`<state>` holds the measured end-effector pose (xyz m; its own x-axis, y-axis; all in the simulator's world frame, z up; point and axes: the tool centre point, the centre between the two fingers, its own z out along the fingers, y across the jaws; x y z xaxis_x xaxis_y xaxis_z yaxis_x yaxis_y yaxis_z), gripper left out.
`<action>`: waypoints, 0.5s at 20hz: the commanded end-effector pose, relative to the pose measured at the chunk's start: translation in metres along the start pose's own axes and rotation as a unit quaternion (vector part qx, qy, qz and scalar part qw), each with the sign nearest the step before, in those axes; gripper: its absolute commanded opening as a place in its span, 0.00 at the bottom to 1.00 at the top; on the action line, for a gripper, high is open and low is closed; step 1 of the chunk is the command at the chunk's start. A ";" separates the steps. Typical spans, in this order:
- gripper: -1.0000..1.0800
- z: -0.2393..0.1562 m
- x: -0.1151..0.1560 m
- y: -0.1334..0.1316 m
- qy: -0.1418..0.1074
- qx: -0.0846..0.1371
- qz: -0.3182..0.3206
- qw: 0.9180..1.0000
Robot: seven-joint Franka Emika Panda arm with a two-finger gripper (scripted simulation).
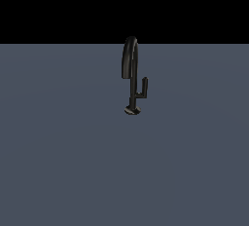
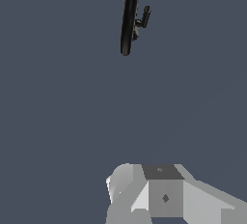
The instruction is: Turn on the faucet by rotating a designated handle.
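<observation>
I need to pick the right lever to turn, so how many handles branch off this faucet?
1. The handle branches from the stem of the faucet on the exterior view's right, below the spout's arch. None other shows in either view.

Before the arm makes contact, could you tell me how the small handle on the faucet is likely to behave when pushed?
The handle looks thin and rigid, so it should probably swing about the faucet stem, not bend. Its glossy finish suggests pads could slip. Being short, it offers little contact surface.
</observation>
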<state>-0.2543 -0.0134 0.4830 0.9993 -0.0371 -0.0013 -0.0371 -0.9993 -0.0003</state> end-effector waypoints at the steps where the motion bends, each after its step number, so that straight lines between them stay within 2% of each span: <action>1: 0.00 0.000 0.000 0.000 0.000 0.000 0.000 1.000; 10: 0.00 0.001 0.011 -0.002 -0.012 0.013 0.014 1.000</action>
<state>-0.2459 -0.0124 0.4823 0.9982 -0.0572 -0.0184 -0.0576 -0.9982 -0.0192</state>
